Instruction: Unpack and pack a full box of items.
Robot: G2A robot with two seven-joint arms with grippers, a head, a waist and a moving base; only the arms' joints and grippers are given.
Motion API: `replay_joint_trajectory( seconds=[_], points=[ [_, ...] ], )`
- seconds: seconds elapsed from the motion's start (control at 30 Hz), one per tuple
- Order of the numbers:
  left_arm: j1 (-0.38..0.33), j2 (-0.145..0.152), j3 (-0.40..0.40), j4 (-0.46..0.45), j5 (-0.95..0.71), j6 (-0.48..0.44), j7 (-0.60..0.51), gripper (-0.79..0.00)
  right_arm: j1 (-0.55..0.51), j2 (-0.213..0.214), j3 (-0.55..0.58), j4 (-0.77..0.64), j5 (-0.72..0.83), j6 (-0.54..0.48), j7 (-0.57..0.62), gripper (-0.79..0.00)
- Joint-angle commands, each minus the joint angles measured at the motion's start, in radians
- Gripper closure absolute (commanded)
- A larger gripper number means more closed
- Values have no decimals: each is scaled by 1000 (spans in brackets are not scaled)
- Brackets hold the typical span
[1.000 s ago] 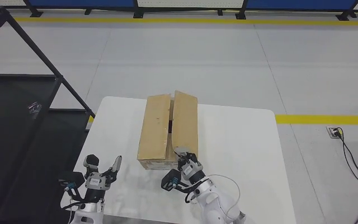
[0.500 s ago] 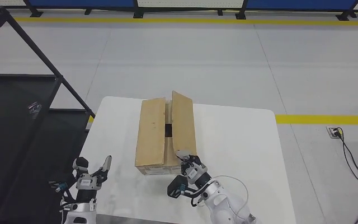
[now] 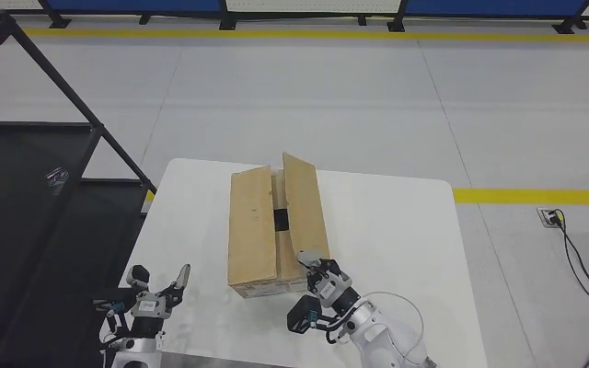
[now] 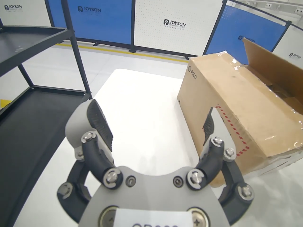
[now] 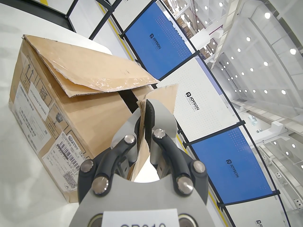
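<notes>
1 box (image 3: pixel 250 230), long axis fore-aft | right gripper (image 5: pixel 142 113) pinching its raised flap (image 3: pixel 300 207), near end | left gripper (image 4: pixel 151 119) spread, well left of box

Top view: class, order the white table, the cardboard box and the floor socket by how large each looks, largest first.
1. white table
2. cardboard box
3. floor socket, which lies farther from the camera, so its look may understate it.

Long brown cardboard box (image 3: pixel 260 287) on the white counter (image 3: pixel 396 248), left flap (image 3: pixel 250 221) nearly flat, right flap (image 3: pixel 304 207) raised, dark gap between
</notes>
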Motion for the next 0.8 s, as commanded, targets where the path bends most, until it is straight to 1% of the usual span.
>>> replay_joint_trajectory(
  seconds=[0.0, 0.17, 0.2, 0.23, 0.27, 0.3, 0.43, 0.5, 0.63, 0.77],
  points=[
    [-3, 0, 9, 9, 21, -13, -11, -785, -9, 3, 9, -5, -7, -6, -10, 0],
    [-11, 2, 32, 23, 95, -37, -26, -785, -31, 8, 31, -17, 0, -19, -28, 0],
    [-12, 2, 39, 25, 111, -40, -24, -785, -35, 9, 35, -19, 6, -19, -31, -43],
    [-14, 2, 46, 28, 125, -39, -24, -785, -39, 9, 39, -22, 10, -17, -33, -345],
    [-17, 1, 54, 31, 136, -40, -25, -785, -43, 10, 42, -24, 14, -16, -36, -520],
    [-21, 1, 60, 34, 148, -41, -25, -785, -47, 11, 45, -27, 18, -15, -40, -785],
    [-36, 0, 84, 49, 188, -34, -27, -785, -63, 13, 56, -39, 36, -16, -69, -785],
    [-42, -2, 95, 56, 192, -35, -28, -785, -73, 15, 60, -43, 57, -27, -107, -785],
    [-54, -3, 113, 68, 207, -43, -35, -785, -93, 23, 89, -41, 145, -68, -240, -785],
    [-64, -5, 131, 76, 220, -49, -37, -785, -106, 33, 124, -30, 270, -158, -420, -785]
  ],
)
